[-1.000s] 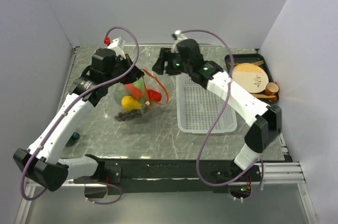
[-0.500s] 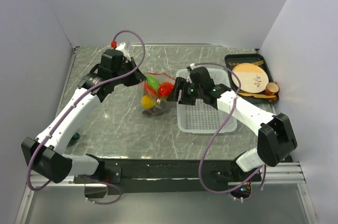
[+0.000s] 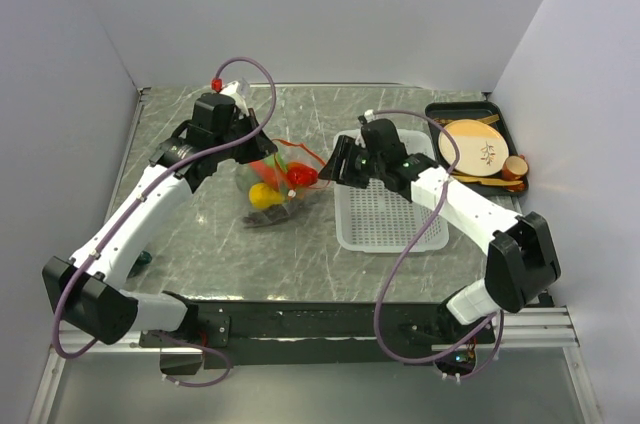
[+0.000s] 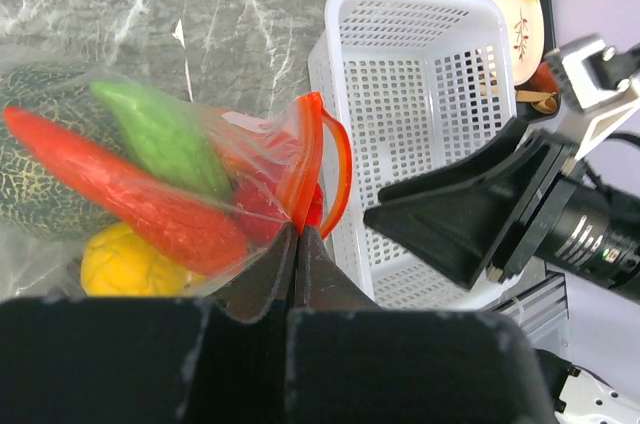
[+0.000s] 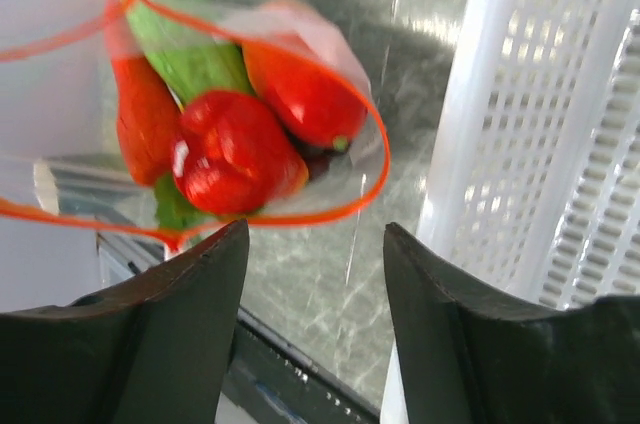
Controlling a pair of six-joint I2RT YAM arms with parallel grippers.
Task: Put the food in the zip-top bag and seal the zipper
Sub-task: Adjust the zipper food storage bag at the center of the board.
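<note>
From the top camera, you have the zip-top bag [image 3: 272, 182] hanging from the left gripper above the table [image 3: 230, 249], between the two arms, with the food [image 3: 262, 194] inside it. Yellow, red and green pieces show through the plastic. A small dark thing [image 3: 141, 260] lies by the left arm near the table's left edge, and you cannot tell from here whether it is a stray piece. The left gripper [image 3: 262, 147] is at the bag's upper edge, and the right gripper [image 3: 337, 166] hangs just beside the mouth, at the far left corner of the white basket [image 3: 395, 219]. A tray [image 3: 462, 105] with a tan disc [image 3: 472, 147] and a brown cup [image 3: 515, 166] sits well apart on the right. In the left wrist view, the jaws are clenched on the zipper [image 4: 305, 169], whose free end bows out in an open loop. In the right wrist view, that claw is released with nothing between its jaws, and the bag's mouth gapes in front of it. So filling looks largely done and sealing is what's left — you'll need to press that strip shut along its length, and the basket wall crowds the right claw's side.
</note>
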